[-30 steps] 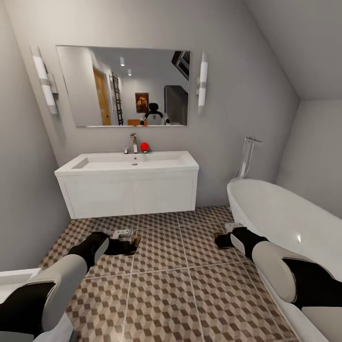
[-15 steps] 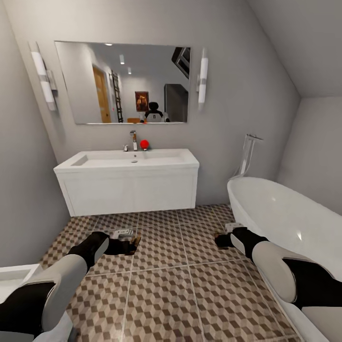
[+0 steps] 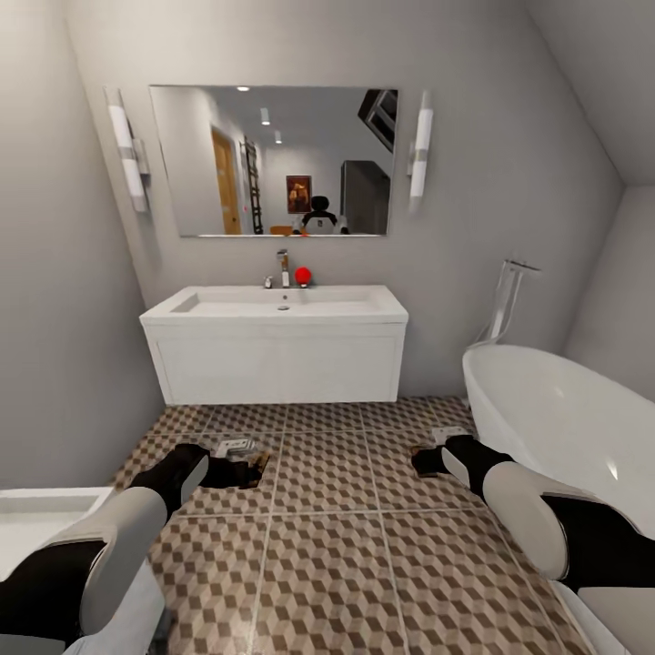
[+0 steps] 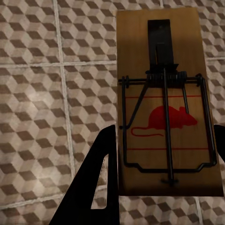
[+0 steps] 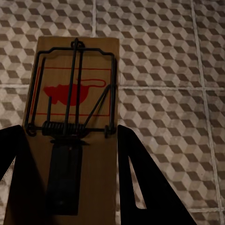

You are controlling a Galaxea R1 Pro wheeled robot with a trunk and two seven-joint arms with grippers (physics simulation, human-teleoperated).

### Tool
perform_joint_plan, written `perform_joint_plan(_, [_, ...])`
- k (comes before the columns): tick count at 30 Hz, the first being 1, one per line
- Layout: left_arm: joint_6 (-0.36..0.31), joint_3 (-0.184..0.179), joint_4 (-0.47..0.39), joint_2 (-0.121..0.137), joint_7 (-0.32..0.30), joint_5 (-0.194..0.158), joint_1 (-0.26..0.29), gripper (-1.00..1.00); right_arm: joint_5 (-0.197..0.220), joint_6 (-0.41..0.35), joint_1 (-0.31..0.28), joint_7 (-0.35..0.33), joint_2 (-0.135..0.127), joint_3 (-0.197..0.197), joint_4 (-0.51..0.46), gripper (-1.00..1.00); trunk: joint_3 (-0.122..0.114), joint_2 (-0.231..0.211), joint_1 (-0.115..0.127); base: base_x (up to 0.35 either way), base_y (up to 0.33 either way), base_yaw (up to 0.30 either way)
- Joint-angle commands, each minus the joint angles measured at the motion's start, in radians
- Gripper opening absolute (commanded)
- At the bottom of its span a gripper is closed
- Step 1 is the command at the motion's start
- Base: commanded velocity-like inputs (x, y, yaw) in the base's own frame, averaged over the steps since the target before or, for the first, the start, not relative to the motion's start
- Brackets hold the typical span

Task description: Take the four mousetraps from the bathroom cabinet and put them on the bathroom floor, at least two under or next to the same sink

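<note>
Two mousetraps, one in each gripper, both held over the bathroom floor in front of the sink.

The left-hand mousetrap [image 4: 166, 105] sits between the jaws of the left gripper [image 4: 161, 154], wooden board with the wire spring and a red mouse print facing the wrist cam, jaws closed on its long edges. Same deal on the other side: the right-hand mousetrap [image 5: 70, 126] is clamped in the right gripper [image 5: 70, 154], dark fingers [image 5: 140, 183] on both sides of the board. Under both is the bathroom floor [image 3: 327, 564], that cube-pattern tile. From the head cam the left gripper [image 3: 238, 468] hangs low near the sink [image 3: 277, 341], right gripper [image 3: 428, 458] just beside the bathtub [image 3: 564, 418]. Above the sink there's a mirror [image 3: 273, 162] and a little red ball [image 3: 302, 275] by the tap [image 3: 283, 267].
</note>
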State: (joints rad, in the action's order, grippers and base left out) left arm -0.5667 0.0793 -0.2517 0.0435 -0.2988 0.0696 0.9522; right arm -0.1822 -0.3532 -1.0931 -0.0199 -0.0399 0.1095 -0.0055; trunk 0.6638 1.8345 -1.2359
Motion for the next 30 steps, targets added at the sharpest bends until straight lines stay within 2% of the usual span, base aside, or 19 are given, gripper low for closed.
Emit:
perform_joint_plan(1, [-0.005,0.008,-0.001,-0.001,-0.005,0.009,0.000,-1.00,-0.006,-0.004,-0.001,-0.003,0.000,0.009,-0.001,-1.00,0.001,0.001,0.000,0.000,0.000,0.266])
perform_joint_plan(8, [-0.005,0.008,-0.001,-0.001,-0.005,0.009,0.000,-1.00,-0.006,-0.004,-0.001,-0.003,0.000,0.009,-0.001,-1.00,0.001,0.001,0.000,0.000,0.000,0.263])
perform_joint_plan(11, [-0.005,0.008,-0.001,-0.001,-0.005,0.009,0.000,-1.00,-0.006,-0.004,-0.001,-0.003,-0.001,0.009,-0.001,-1.00,0.010,0.022,-0.011,0.000,0.000,0.146])
perform_joint_plan(26, [-0.005,0.007,-0.001,-0.001,-0.005,0.009,0.000,-1.00,-0.004,-0.004,-0.001,-0.003,-0.003,0.009,-0.001,-1.00,0.057,0.127,-0.069,0.000,0.000,0.019])
perform_joint_plan(30, [-0.005,0.007,-0.001,-0.001,-0.005,0.009,0.000,-1.00,-0.003,-0.004,-0.001,-0.004,-0.005,0.009,-0.001,-1.00,0.057,0.127,-0.069,0.000,0.000,0.000])
